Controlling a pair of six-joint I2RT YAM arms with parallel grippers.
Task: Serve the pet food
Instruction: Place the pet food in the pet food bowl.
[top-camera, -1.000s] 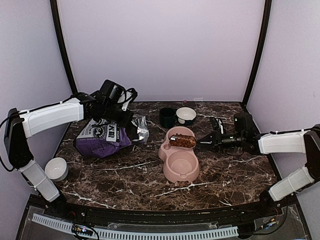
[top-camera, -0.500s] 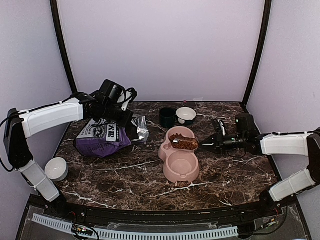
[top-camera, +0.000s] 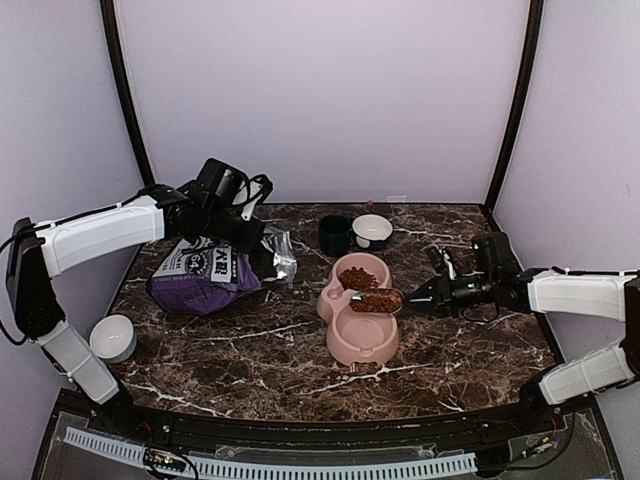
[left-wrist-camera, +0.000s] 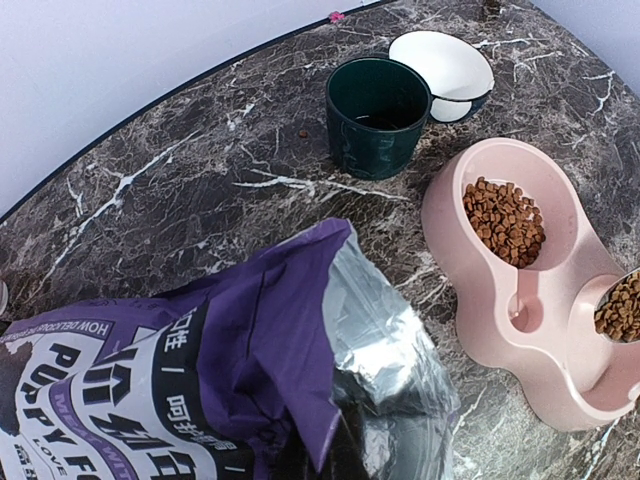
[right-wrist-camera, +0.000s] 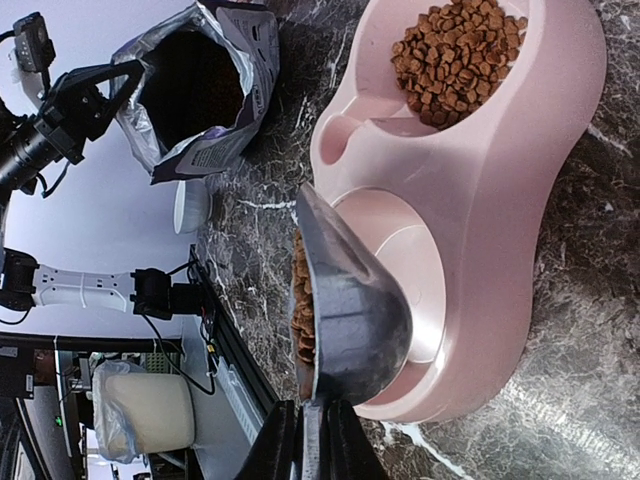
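Observation:
The pink double bowl (top-camera: 345, 345) stands mid-table. Pet food (top-camera: 358, 277) fills its far compartment (right-wrist-camera: 455, 55); the near compartment (right-wrist-camera: 415, 270) shows bare pink. My right gripper (top-camera: 418, 297) is shut on the handle of a metal scoop (right-wrist-camera: 350, 300). The scoop hangs over the near compartment's far edge, loaded with more pet food (right-wrist-camera: 303, 310). The purple bag (top-camera: 200, 272) lies at the left, mouth open toward the bowl. My left gripper (top-camera: 250, 238) is shut on the bag's upper rim; its fingers are hidden in the left wrist view.
A dark green cup (top-camera: 335, 235) and a small white bowl (top-camera: 373, 231) stand just behind the pink bowl. Another white bowl (top-camera: 113, 338) sits by the left arm's base, on the marble top.
My right gripper has carried the loaded scoop from above the far compartment toward the near one, uncovering the kibble in the far compartment. The left arm and bag have not moved.

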